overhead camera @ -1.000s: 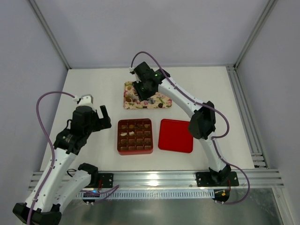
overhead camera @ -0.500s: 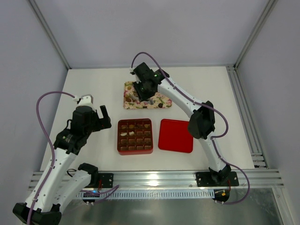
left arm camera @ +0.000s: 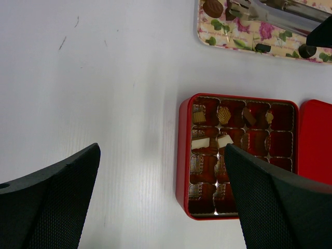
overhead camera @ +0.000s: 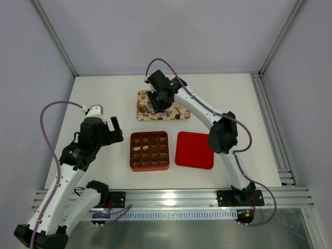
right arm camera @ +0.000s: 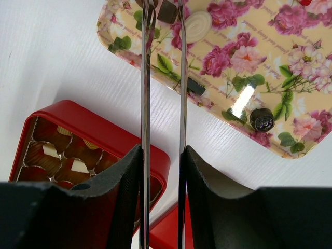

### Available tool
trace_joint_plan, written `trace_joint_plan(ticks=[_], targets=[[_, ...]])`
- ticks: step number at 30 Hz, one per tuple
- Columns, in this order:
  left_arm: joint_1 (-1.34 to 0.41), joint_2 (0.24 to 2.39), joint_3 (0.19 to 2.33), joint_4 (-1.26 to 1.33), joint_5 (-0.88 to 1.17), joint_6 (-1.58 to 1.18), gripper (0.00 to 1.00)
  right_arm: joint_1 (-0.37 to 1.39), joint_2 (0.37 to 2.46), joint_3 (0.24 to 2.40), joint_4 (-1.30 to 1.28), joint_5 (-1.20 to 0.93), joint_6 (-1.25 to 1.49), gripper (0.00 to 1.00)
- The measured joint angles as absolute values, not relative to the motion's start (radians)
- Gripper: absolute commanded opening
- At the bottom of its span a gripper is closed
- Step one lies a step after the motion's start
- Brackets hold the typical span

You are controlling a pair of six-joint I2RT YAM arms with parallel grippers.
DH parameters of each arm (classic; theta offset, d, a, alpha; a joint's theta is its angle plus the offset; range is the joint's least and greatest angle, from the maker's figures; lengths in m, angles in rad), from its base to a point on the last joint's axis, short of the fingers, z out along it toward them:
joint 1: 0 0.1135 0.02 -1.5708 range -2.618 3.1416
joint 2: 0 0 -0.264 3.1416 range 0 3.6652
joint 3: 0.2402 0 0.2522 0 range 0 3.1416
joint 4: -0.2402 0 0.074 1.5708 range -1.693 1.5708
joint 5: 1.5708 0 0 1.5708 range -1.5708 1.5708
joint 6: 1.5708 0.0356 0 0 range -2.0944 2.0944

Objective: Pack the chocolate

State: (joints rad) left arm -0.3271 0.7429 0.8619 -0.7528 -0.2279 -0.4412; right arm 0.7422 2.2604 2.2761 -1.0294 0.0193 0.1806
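White tabletop fills a booth with grey walls and aluminium rails. From above, the left gripper hangs to the left of a square red box with a brown gridded insert, its jaws spread wide and empty. A flat red lid lies just right of the box. Behind them sits a pink-and-cream floral tray, and the right gripper hovers over its left half. Small chocolate pieces show in the box's far rows, and a few dark ones lie on the tray.

The left wrist camera looks down between its two black mesh-textured fingers, which stand far apart with bare table and part of the red box between them. Tan, whitish and dark pieces fill the top two rows of the box, while the nearer cells look unfilled. At the upper edge, thin metal tongs stretch across the tray.

The right wrist camera shows its own jaws clamped on the tongs' two blades, pressing them close together. The blades reach up over the tray's corner, where a dark brown squarish chocolate sits between their tips. Whether it is pinched cannot be told. A whitish oval chocolate lies just beside it, and a dark round swirled chocolate rests well apart, nearer the tray's edge.
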Motion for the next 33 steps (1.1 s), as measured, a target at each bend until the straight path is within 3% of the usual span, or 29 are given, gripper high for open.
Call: trace_joint_plan(ticks=[26, 33], targets=[[-0.327, 0.743, 0.862, -0.753, -0.228, -0.441, 1.0, 0.742, 2.291, 2.266, -1.033, 0.019, 0.183, 0.39], [-0.327, 0.743, 0.862, -0.753, -0.228, -0.441, 1.0, 0.738, 2.292, 2.266, -1.033, 0.016, 0.183, 0.32]])
